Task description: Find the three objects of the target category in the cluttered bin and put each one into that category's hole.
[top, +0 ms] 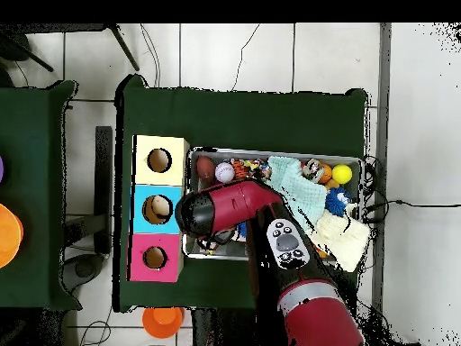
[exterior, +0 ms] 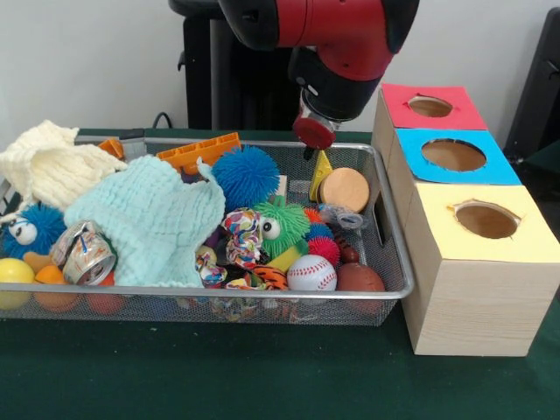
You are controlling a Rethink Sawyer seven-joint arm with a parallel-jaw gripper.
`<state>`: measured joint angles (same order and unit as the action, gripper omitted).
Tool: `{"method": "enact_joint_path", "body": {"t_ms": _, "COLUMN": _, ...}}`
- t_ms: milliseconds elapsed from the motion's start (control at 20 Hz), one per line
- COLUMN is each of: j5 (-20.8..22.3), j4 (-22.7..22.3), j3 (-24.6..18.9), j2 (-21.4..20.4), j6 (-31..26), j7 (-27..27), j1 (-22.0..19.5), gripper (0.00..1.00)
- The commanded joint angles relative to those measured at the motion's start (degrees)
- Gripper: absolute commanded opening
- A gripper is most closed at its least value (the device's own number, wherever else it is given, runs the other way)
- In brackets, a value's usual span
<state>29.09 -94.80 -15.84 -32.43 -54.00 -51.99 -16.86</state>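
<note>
Surface: dark green cloth top, white wall behind; tiled floor around it in overhead view.
Bin: silver wire mesh basket on the surface, packed w/ clutter, touching or just beside the box row.
Boxes: three pale wood boxes in a row beside the bin; red top nearest the robot, blue top in the middle, yellow top farthest from it. Each has a round hole.
Hole: red box's round hole, nothing visible in it.
Arm: red/black arm comes down over the bin's far corner nearest the red box.
Claw: red round end hangs just above the bin rim; can't tell if any fingers show, if open or shut, or if holding anything.
Plush toys: none clearly made out in either view.
Clutter: mint knitted cloth, cream knitted cloth, blue spiky ball, green spiky ball w/ eye, baseball, brown ball, wooden disc, crushed can, orange block, yellow ball.
</note>
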Motion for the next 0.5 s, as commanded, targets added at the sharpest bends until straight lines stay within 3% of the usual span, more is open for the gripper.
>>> {"method": "enact_joint_path", "body": {"t_ms": 50, "j5": -3.35, "j4": 0.13, "j3": -7.1, "j2": 0.98, "j6": 5.21, "j7": -2.96, "j1": -0.53, "gripper": 0.0}}
{"method": "enact_joint_path", "body": {"t_ms": 250, "j5": -4.95, "j4": 0.27, "j3": -10.04, "j2": 0.35, "j6": 12.23, "j7": -3.41, "j1": -2.78, "gripper": 0.0}}
{"method": "enact_joint_path", "body": {"t_ms": 500, "j5": -5.71, "j4": 2.25, "j3": -11.53, "j2": 1.24, "j6": 14.12, "j7": -2.89, "j1": -3.76, "gripper": 0.0}}
